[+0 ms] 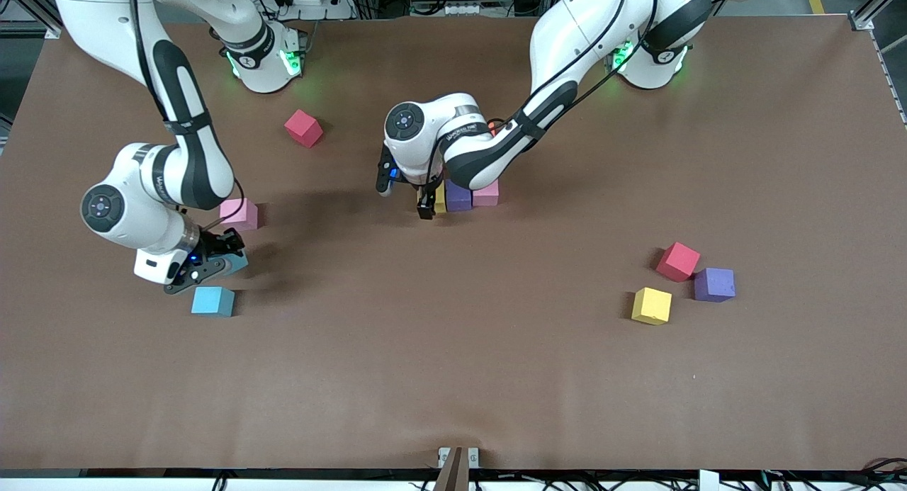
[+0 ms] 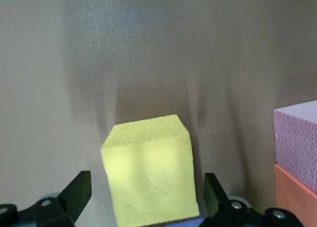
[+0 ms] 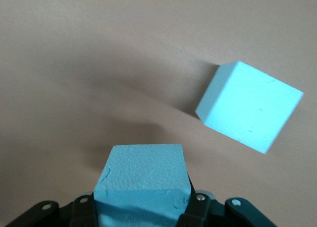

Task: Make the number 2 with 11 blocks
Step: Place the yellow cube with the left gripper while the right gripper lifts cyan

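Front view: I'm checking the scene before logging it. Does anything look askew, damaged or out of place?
Nothing looks damaged. The loose cubes lie at mixed angles: the red cube near the right arm's base is turned diagonally, as are the red cube and yellow cube out on the left arm's side. That fits blocks awaiting placement.

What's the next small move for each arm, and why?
Probably lift the left hand straight up: its fingers stand open and apart from the yellow block, already set beside the purple block. The right hand, shut on a blue block, can then carry it there.
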`<state>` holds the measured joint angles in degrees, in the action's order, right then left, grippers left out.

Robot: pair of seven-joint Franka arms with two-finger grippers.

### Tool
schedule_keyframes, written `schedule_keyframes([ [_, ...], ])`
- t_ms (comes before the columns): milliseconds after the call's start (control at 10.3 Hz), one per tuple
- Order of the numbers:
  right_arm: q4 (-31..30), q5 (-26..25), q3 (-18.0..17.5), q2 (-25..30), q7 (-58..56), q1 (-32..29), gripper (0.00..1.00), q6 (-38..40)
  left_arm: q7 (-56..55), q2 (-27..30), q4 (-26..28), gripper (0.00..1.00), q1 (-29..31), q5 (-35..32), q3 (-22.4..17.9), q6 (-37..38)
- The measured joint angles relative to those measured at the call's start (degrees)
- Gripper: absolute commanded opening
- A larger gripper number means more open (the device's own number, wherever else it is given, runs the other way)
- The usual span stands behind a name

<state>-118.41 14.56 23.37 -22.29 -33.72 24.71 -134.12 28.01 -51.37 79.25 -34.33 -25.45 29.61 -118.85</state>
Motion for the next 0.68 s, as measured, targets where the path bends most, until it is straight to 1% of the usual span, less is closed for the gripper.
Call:
schedule_keyframes([
  [292,0.04,0.02,-0.08,0.01,7.43,3.46,0.0,0.31,-0.12,1.3,-0.29,1.0,0.08,0.79,0.09,2.25],
  [486,0.06,0.02,-0.17,0.04,13.16,6.21,0.0,0.8,-0.21,2.94,-0.69,1.0,0.26,2.92,0.09,4.23],
  [681,0.09,0.03,-0.3,0.05,19.02,8.93,0.0,1.06,-0.54,5.15,-1.04,1.0,1.69,3.89,0.1,7.02],
])
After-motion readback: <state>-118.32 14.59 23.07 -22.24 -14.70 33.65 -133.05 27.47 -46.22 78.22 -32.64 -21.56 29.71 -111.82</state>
